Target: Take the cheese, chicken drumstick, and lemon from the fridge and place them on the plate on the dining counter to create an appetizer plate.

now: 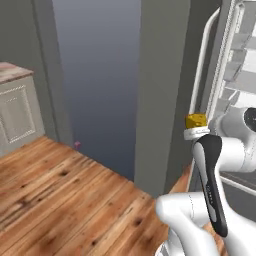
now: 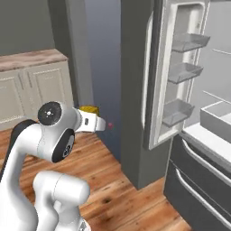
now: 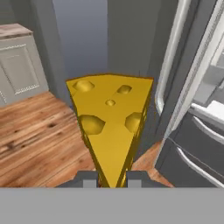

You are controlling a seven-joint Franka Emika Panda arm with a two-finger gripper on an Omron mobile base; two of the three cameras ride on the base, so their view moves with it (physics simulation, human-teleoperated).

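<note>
One yellow holed cheese wedge (image 3: 109, 127) sat pinched between the two dark fingertips (image 3: 136, 178) of the white arm's gripper (image 3: 110, 178), jaws nearly closed on its narrow point. The cheese was held in the air above the brown plank floor (image 1: 60, 195), clear of the tall grey fridge (image 2: 189, 103), whose door stood open just to its right, door bins showing.

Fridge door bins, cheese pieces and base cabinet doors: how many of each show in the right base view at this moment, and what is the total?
Fridge door bins: 3
Cheese wedges, held in the gripper: 1
Base cabinet doors: 2
Total: 6
</note>
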